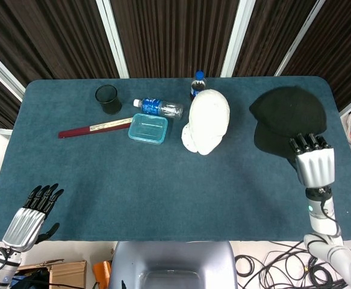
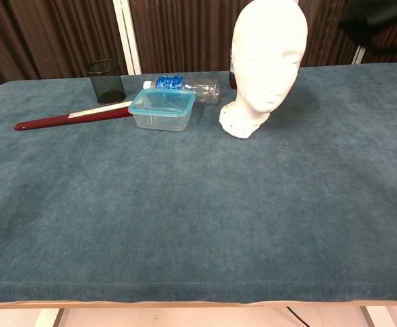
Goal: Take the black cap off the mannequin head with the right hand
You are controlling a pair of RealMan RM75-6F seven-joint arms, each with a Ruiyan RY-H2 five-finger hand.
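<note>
Head view: cap is off the head, held up over the table's R side.
Cap: black cap (image 1: 288,119) sits directly ahead of right hand (image 1: 315,164), i.e. toward the far edge from the palm; hand's fingers (image 1: 306,143) hook its near edge, so hand is gripping the cap.
Cap vs head: mannequin head (image 1: 208,120) stands bare, well apart to the L of the cap; nothing of the cap touches it.
Height: chest view shows only a dark corner of the cap (image 2: 378,17) at top R, above table level, so prob. held in the air, not resting on the table (image 1: 133,192).
Long axis: cap's broad span runs roughly L-R across the hand's line; which end is the brim, can't tell.
Nearer arm: R by far. left hand (image 1: 29,217) is at near L corner, well apart, holds nothing, fingers look apart.
Next move (judgement): removal looks done; what's left is lowering cap to bare cloth on R, away from the head.
Risk: grip is on the edge only, so cap could slip.
</note>
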